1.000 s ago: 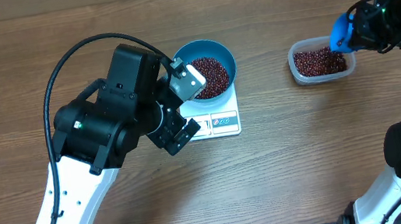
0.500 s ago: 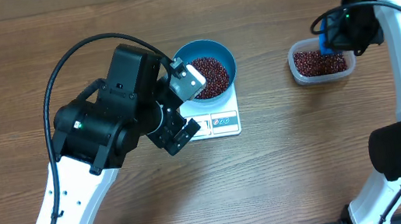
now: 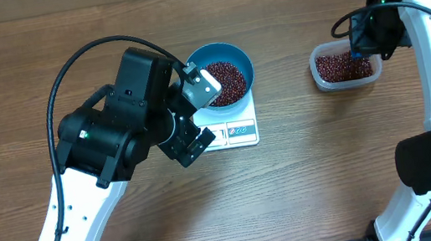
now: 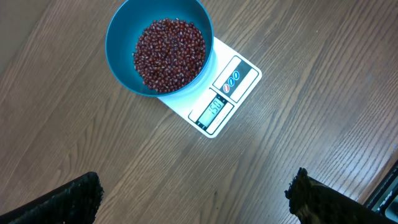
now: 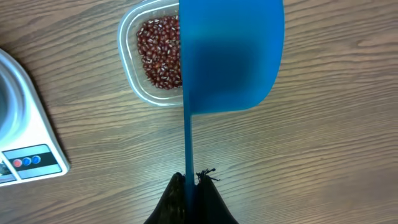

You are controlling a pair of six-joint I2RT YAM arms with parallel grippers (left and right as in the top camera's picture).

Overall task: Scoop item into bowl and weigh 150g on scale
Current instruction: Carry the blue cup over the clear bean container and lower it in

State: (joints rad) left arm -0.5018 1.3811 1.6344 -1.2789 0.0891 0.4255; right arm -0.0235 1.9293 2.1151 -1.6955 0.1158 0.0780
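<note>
Wood-grain table (image 3: pixel 331 163) under everything.

Left arm: big black-and-white wrist, parked at the left of the scale. Left gripper (image 3: pixel 202 115) spread wide, nothing between its fingers; one finger near the bowl's left rim, the other beside the scale's front-left corner. No contact visible in the wrist view, where both tips sit well apart at the lower corners.

Right arm: reaches in from the right edge, wrist above the tub. Right gripper (image 5: pixel 189 186) pressed together on the thin handle of the blue scoop (image 5: pixel 233 56).

Scale (image 4: pixel 227 93): white, flat, centre of table. Display appears to read 150.

Bowl (image 4: pixel 118 37): deep blue, sitting on the back part of the scale, display and buttons left uncovered.

Tub (image 5: pixel 127 68): clear plastic, well to the right of the scale. Scoop hangs over its right side, hiding that part in the wrist view.

Beans (image 4: pixel 169 53): dark red-brown heap filling the bowl's bottom. More beans in the tub (image 5: pixel 158 53).
</note>
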